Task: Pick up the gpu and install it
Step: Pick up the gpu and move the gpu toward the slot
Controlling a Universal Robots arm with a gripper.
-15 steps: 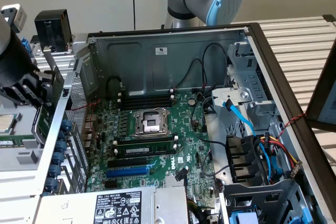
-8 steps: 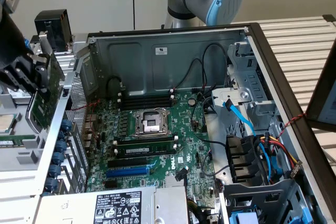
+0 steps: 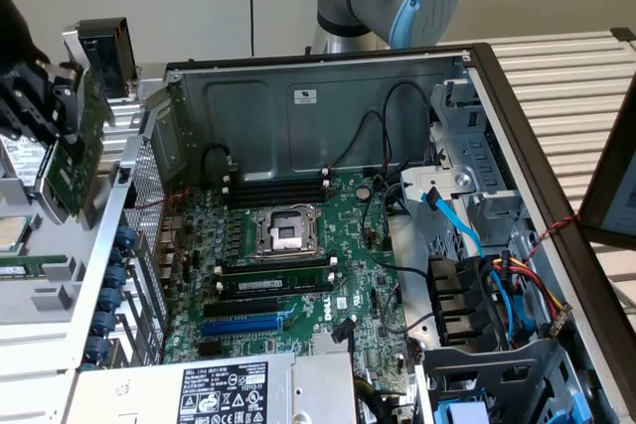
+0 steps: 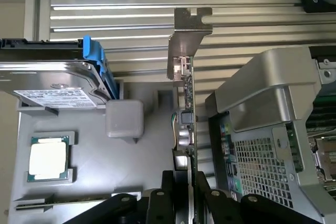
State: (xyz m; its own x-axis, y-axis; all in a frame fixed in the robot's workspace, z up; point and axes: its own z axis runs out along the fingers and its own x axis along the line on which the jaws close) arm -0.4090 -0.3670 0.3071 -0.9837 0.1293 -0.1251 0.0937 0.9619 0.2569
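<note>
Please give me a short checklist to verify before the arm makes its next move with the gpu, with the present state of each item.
1. Gpu clamped between the fingers of the gripper: ok.
2. Silver bracket on the gpu looks straight: ok.
3. Gap between the gpu and the case rear wall: ok, they are apart in the wrist view.
4. Blue expansion slot on the motherboard is free: ok.
5. Black cables clear of that slot: cannot tell, they end close to it.
6. Gpu lined up over the slot: not ok, it hangs outside the case at the exterior view's left.
</note>
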